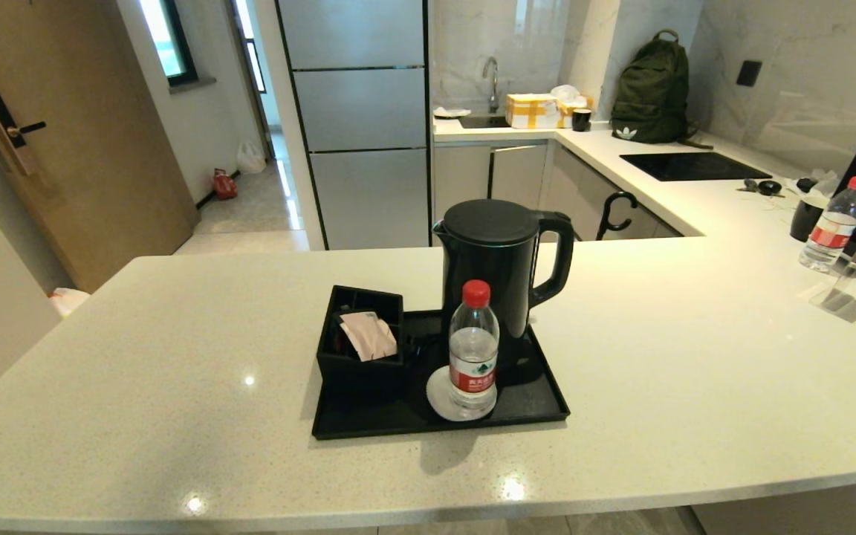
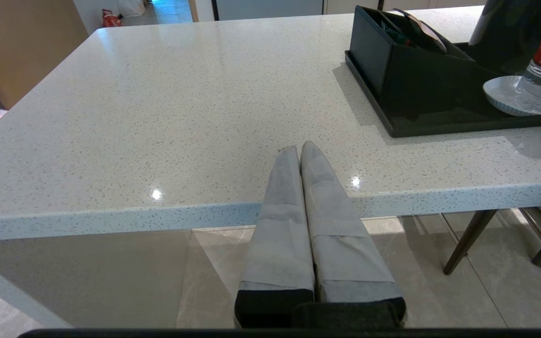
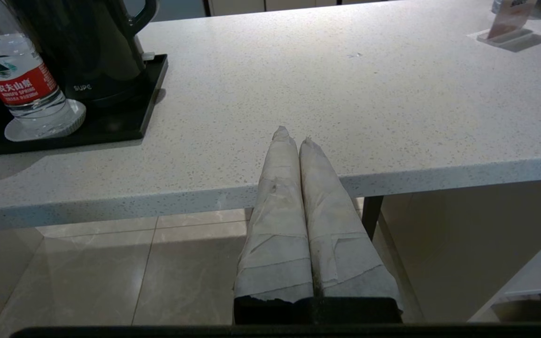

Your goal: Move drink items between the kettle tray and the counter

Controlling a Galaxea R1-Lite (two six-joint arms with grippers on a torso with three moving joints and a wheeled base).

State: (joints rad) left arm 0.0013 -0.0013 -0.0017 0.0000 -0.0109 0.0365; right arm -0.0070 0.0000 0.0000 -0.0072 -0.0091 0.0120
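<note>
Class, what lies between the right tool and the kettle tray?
Bare counter only, seen in the right wrist view, separates the shut right tool from the kettle tray.

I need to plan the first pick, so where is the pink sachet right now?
In the head view the pink sachet leans in the black compartmented box at the tray's left end, left of the water bottle and the kettle.

Kettle (image 1: pixel 498 275): 1. Sachet (image 1: pixel 368 336): 1. Tray (image 1: pixel 524 405): 1. Compartmented box (image 1: pixel 357 364): 1. Water bottles: 2 (image 1: pixel 473 349) (image 1: pixel 833 225). Coaster (image 1: pixel 435 394): 1. Counter (image 1: pixel 175 371): 1.
</note>
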